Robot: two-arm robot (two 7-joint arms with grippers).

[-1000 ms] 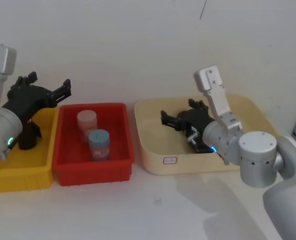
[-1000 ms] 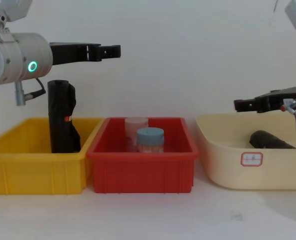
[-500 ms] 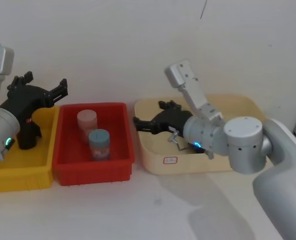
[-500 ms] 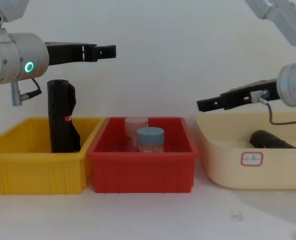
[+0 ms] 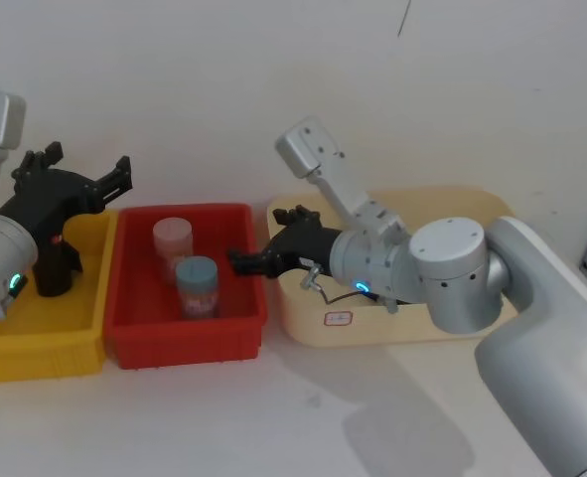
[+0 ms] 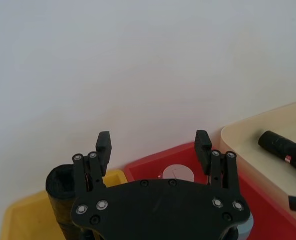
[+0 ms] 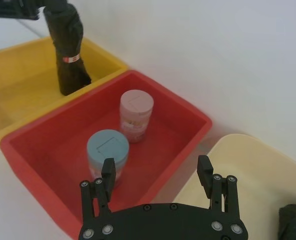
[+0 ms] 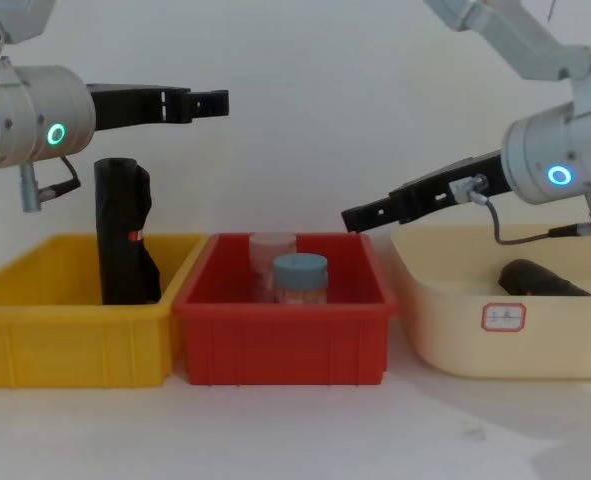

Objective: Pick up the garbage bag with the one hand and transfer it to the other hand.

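Note:
The garbage bag (image 8: 540,281), a thick black roll, lies on its side in the cream tray (image 8: 445,340); it also shows in the left wrist view (image 6: 280,145) and the right wrist view (image 7: 293,217). My right gripper (image 8: 360,215), blue ring on its wrist, is open and empty, reaching left past the tray to the red bin's right edge (image 5: 258,243) (image 7: 156,167). My left gripper (image 8: 210,100), green ring on its wrist, is open and empty, held high above the yellow bin (image 5: 82,167) (image 6: 153,141).
A taller black roll (image 8: 122,240) with a small red mark stands in the yellow bin (image 8: 65,350). The red bin (image 8: 285,345) between the two holds a pink-lidded jar (image 5: 172,243) and a blue-lidded jar (image 5: 196,283). Bare table lies in front.
My right gripper has swung left, from above the cream tray to the red bin's right edge, leaving the garbage bag in the tray. The left gripper has hardly moved.

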